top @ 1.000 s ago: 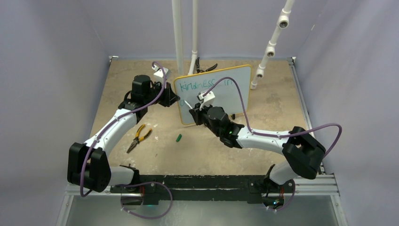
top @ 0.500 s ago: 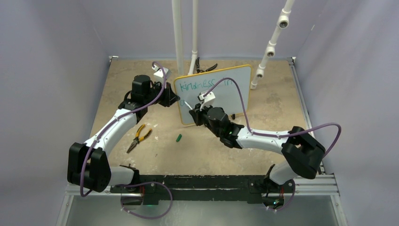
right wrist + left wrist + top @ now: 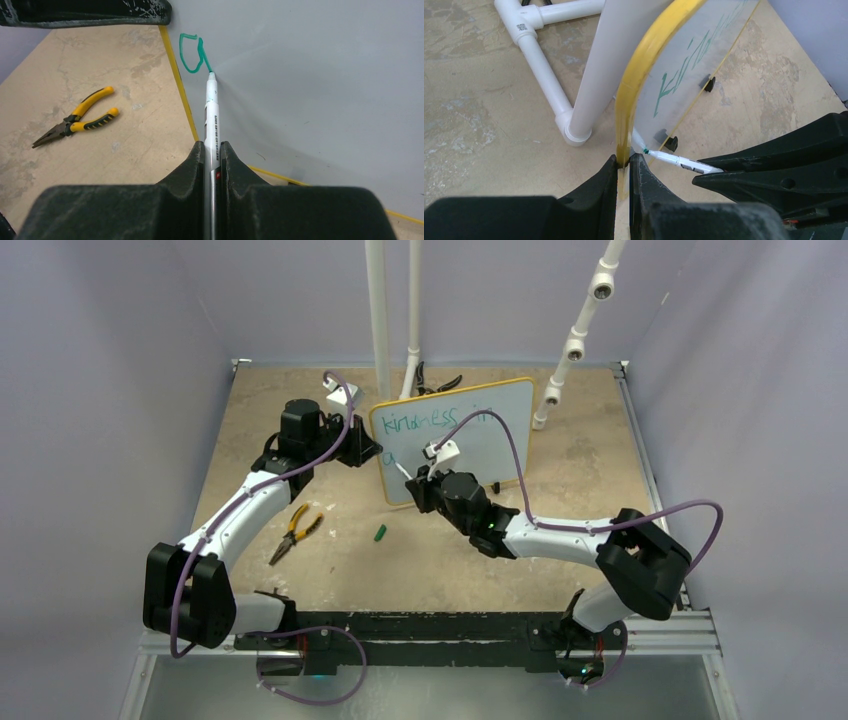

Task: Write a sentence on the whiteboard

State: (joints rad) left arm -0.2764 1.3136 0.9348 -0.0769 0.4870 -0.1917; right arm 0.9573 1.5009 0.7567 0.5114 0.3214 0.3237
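R arm has slid a bit down and slightly right along the whiteboard [image 3: 490, 445]; marker tip is on the surface.

Now the right gripper [image 3: 212, 148] is clamped on a white marker [image 3: 211, 112]. Its teal tip touches the board just ahead of the fingers, at the tail of a fresh looped letter [image 3: 192, 54]. Board is white w/ thin yellow frame, upright on black feet. The sentence [image 3: 435, 422], thin teal script starting "kindness", runs along the top, above that gripper. The left gripper [image 3: 623, 161] pinches the board's left edge. Yellow pliers [image 3: 75, 120] lie left of the marker.
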